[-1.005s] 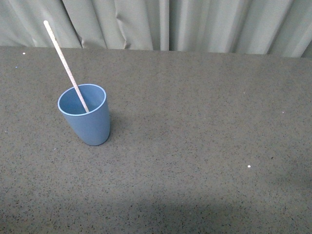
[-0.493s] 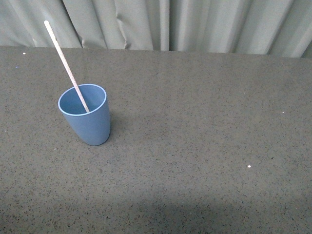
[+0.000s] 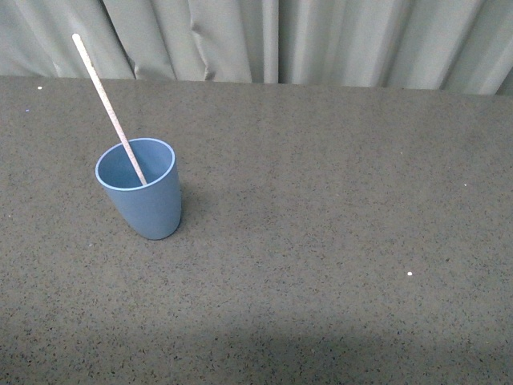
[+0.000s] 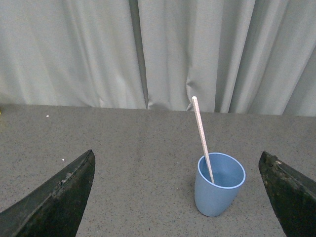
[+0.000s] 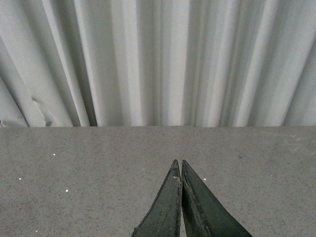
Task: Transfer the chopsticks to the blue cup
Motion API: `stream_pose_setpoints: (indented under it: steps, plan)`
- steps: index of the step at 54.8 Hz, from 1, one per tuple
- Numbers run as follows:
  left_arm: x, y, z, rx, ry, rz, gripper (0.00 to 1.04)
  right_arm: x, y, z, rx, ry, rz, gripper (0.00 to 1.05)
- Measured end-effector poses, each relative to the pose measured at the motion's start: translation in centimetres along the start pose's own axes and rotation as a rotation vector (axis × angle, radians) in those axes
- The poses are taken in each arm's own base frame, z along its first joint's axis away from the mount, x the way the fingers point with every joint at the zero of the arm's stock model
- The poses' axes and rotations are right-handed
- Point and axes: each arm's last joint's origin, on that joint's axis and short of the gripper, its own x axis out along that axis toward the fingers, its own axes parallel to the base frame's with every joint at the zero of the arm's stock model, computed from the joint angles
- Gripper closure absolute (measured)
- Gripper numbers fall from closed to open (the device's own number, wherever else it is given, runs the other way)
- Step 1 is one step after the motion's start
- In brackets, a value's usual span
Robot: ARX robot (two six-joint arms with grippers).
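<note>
The blue cup (image 3: pixel 143 191) stands upright on the dark speckled table at the left of the front view. The chopstick (image 3: pixel 104 100), a thin cream-white stick, stands in it and leans up and to the left, its lower end inside the cup. Neither arm shows in the front view. In the left wrist view my left gripper (image 4: pixel 177 163) is open and empty, its jaws wide apart, with the cup (image 4: pixel 217 190) and chopstick (image 4: pixel 201 136) ahead between them, apart from both. My right gripper (image 5: pixel 178 162) is shut on nothing above bare table.
The dark grey speckled table (image 3: pixel 337 241) runs back to a pale pleated curtain (image 3: pixel 272 40), which also fills the back of the wrist views. A few small white specks (image 3: pixel 409 273) lie on the tabletop.
</note>
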Motion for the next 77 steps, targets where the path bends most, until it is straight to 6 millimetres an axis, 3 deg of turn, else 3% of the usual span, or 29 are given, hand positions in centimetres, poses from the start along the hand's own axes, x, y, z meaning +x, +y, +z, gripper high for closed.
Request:
stream_pose_setpoints:
  steps: [44, 48, 57, 72, 77]
  plan:
    - [0.0, 0.0, 0.0, 0.0, 0.0, 0.0, 0.07, -2.2, 0.0, -0.3, -0.002, 0.002, 0.003, 1.03]
    - [0.0, 0.0, 0.0, 0.0, 0.0, 0.0, 0.07, -2.2, 0.0, -0.3, -0.001, 0.005, 0.003, 0.92]
    - [0.0, 0.0, 0.0, 0.0, 0.0, 0.0, 0.07, -2.2, 0.0, -0.3, -0.001, 0.004, 0.003, 0.57]
    - [0.0, 0.0, 0.0, 0.0, 0.0, 0.0, 0.07, -2.2, 0.0, -0.3, -0.001, 0.004, 0.003, 0.1]
    - [0.0, 0.0, 0.0, 0.0, 0.0, 0.0, 0.07, -2.2, 0.0, -0.3, -0.001, 0.004, 0.003, 0.1]
